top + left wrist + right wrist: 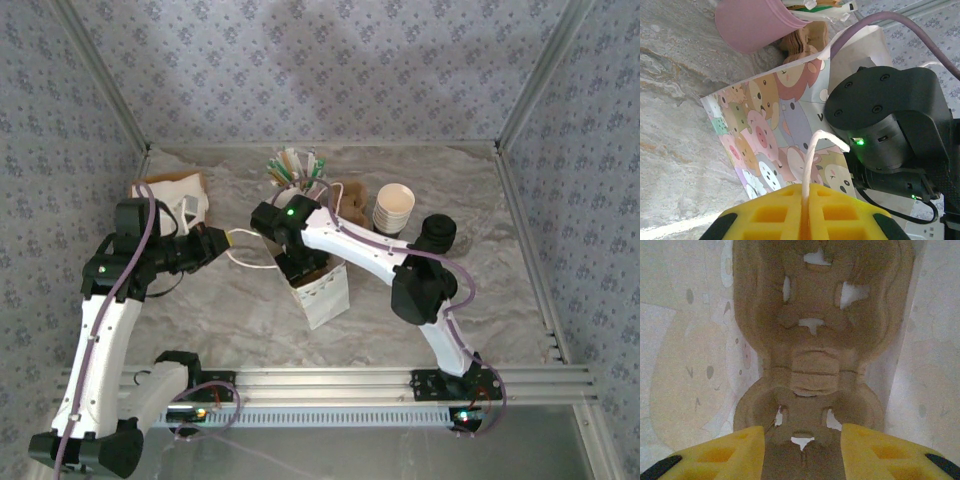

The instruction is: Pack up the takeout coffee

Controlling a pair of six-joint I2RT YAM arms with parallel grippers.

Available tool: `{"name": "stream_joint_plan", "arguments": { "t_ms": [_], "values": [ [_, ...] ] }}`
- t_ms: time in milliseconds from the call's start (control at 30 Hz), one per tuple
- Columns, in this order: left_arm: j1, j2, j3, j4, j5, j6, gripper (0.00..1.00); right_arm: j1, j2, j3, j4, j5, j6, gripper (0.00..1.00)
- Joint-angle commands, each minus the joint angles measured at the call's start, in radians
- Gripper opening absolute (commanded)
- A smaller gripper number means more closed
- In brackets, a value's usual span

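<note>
A: Where's the takeout coffee?

B: Top view, right of centre. Black lid up, standing on the table, just right of the stack of lidless cups and just above the R arm's elbow in the frame.

A: L side?

B: Left gripper is clamped on the white handle cord of the bag. The L wrist cam has the cord dropping straight into the slit btw the yellow fingers. From the top you get the layout instead: gripper at left-centre, cord looping right to the bag at mid-frame.

A: Anything else from that wrist cam?

B: The bag's cartoon-animal print, which the top view doesn't give. Also the pink holder at upper left, and the R arm's black wrist w/ a green light at right, over the bag mouth.

A: R side?

B: Right gripper is down inside the bag. Its cam looks at the brown pulp cup carrier against the pale bag walls. The yellow fingers stand apart at the bottom corners w/ the carrier's near edge btw them. Can't tell whether they press on it or are clear of it.
</note>
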Motion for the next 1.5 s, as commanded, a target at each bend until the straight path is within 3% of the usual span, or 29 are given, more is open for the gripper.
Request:
{"name": "stream_joint_plan", "arguments": {
  "t_ms": [0, 833, 1467],
  "values": [
    [0.003, -0.002, 0.018, 0.011, 0.020, 0.011, 0.11, 0.000, -0.038, -0.004, -0.039, -0.011, 0.017, 0.48],
    [0.003, 0.001, 0.008, 0.023, 0.023, 0.002, 0.12, 0.007, -0.116, 0.097, -0.080, 0.021, 0.015, 0.87],
    [0.003, -0.002, 0.003, 0.022, 0.017, 0.001, 0.13, 0.023, -0.232, 0.127, -0.020, 0.032, 0.018, 0.93]
  ]
}}
